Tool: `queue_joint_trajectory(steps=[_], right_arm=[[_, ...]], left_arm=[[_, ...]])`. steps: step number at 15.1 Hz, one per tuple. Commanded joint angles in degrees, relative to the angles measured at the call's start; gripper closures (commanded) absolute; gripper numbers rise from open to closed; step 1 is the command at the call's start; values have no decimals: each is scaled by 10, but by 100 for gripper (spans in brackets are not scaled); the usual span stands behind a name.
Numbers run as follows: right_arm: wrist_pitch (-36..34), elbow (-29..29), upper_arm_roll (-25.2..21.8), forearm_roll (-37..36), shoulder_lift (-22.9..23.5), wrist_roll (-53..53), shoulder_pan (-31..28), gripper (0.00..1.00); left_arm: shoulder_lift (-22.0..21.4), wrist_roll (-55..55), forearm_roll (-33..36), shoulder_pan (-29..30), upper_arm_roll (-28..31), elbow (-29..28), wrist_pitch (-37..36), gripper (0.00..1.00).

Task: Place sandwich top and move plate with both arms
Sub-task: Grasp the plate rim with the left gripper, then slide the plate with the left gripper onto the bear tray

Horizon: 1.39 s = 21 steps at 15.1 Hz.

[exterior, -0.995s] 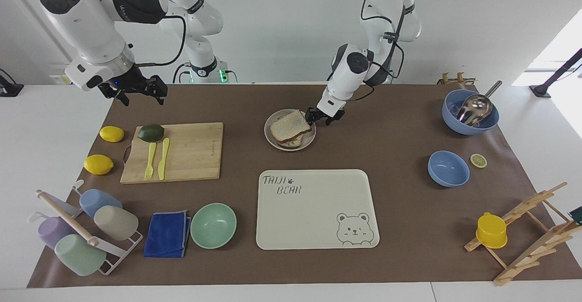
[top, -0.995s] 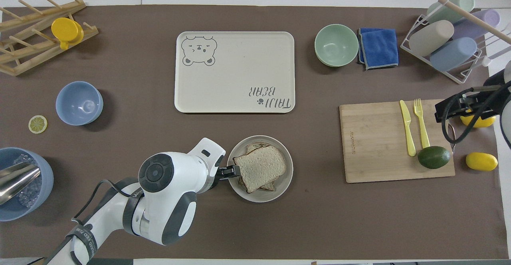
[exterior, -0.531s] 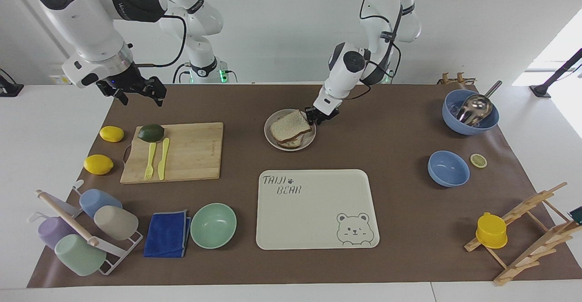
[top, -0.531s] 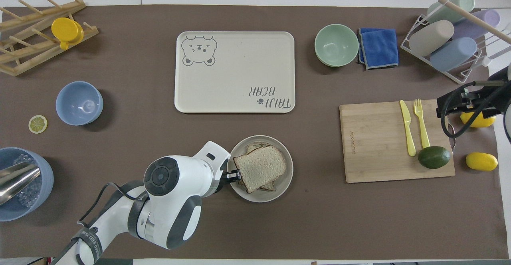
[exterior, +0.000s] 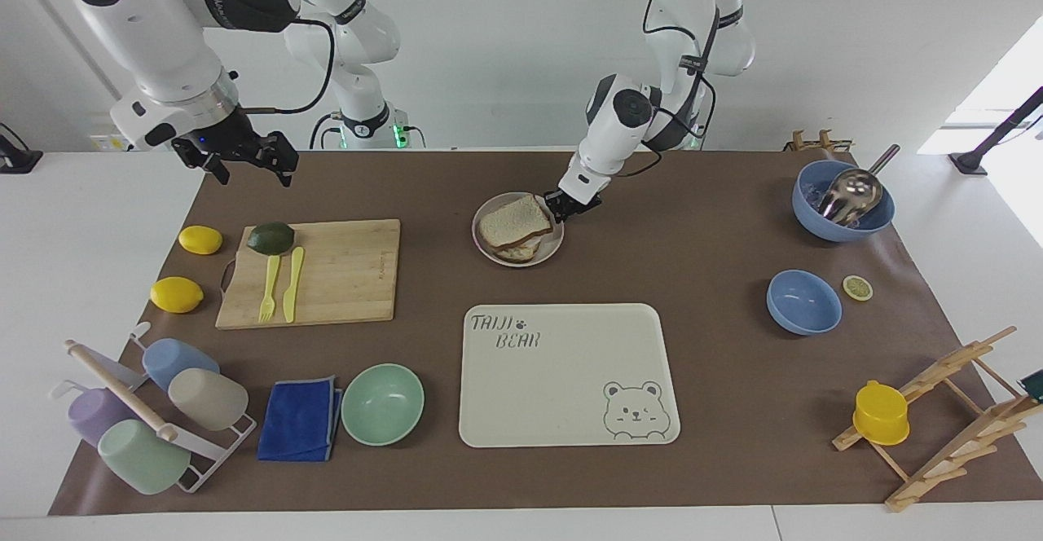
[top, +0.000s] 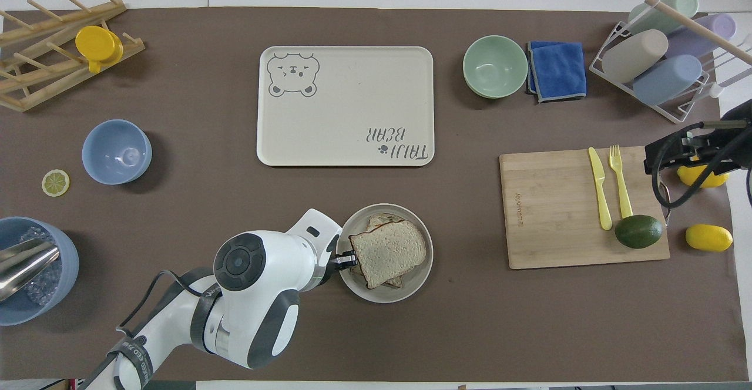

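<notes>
Both grippers show: left gripper (exterior: 564, 206) fingers clamped on the plate (exterior: 489, 249) rim beside the sandwich top (exterior: 513, 222); right gripper (exterior: 244, 160) fingers spread wide, holding nothing, above the surface.

pale speckled sandwich top (exterior: 513, 221) on beige-grey plate (exterior: 497, 256), cream bear-printed tray (exterior: 562, 394)

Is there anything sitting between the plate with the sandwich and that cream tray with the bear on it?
Nothing visible. Only bare brown mat lies between the plate and the bear tray. The left gripper is shut on the plate's rim, and the right gripper hangs open near the cutting board.
</notes>
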Motion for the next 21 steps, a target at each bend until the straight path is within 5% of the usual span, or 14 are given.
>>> queue_joint_trajectory(steps=[1, 4, 8, 11, 16, 21], right_arm=[[-1, -9, -1, 16, -9, 8, -2, 0], [-1, -9, 0, 16, -9, 8, -1, 0], [-1, -10, -1, 16, -9, 8, -2, 0], [-1, -10, -1, 16, -9, 9, -1, 0], [-1, -10, -1, 16, -9, 8, -2, 0], [-1, -10, -1, 16, -9, 9, -2, 0]], left_arm=[[-1, 3, -8, -6, 8, -1, 3, 100], [-9, 6, -8, 13, 9, 20, -25, 100], [3, 30, -3, 91, 12, 148, -168, 100], [34, 32, -1, 122, 12, 209, -175, 100], [130, 37, 24, 184, 11, 352, -201, 100], [282, 39, 65, 210, 11, 529, -243, 100]])
